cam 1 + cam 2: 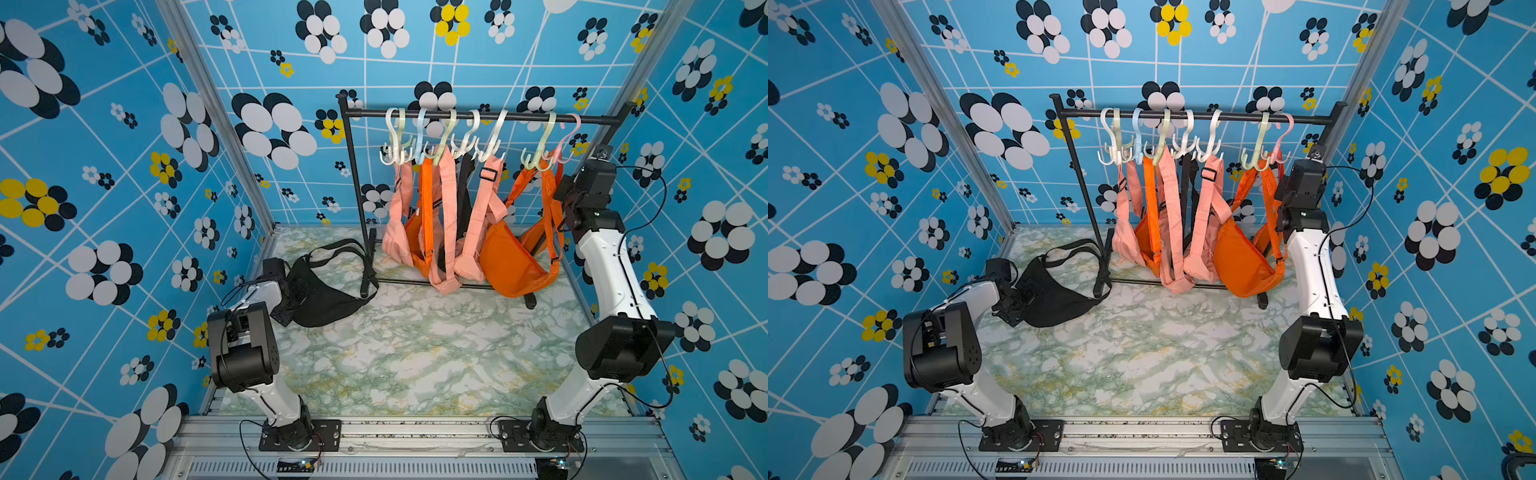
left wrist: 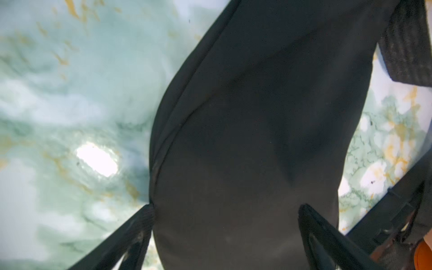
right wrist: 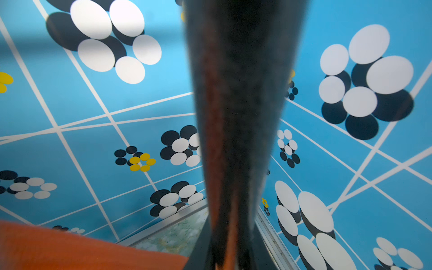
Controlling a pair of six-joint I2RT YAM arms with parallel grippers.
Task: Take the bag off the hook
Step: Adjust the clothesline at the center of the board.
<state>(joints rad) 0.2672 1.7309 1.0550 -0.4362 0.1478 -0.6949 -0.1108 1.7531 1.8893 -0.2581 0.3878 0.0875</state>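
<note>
Orange bag [image 1: 513, 262] hooked in both top views, right fingers [image 3: 198, 254] unclear, left fingers [image 2: 322, 238] wide

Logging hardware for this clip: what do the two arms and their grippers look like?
Both the left arm and right arm have white, tapered link shells between bulky black joint housings, with thin black cables looping alongside. The left gripper and right gripper are black.

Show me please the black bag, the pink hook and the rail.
black bag [image 1: 328, 295]: in a top view, middle of its body.
pink hook [image 1: 567, 137]: in a top view, its shaft.
rail [image 1: 365, 113]: in a top view, bare stretch near one end.
</note>
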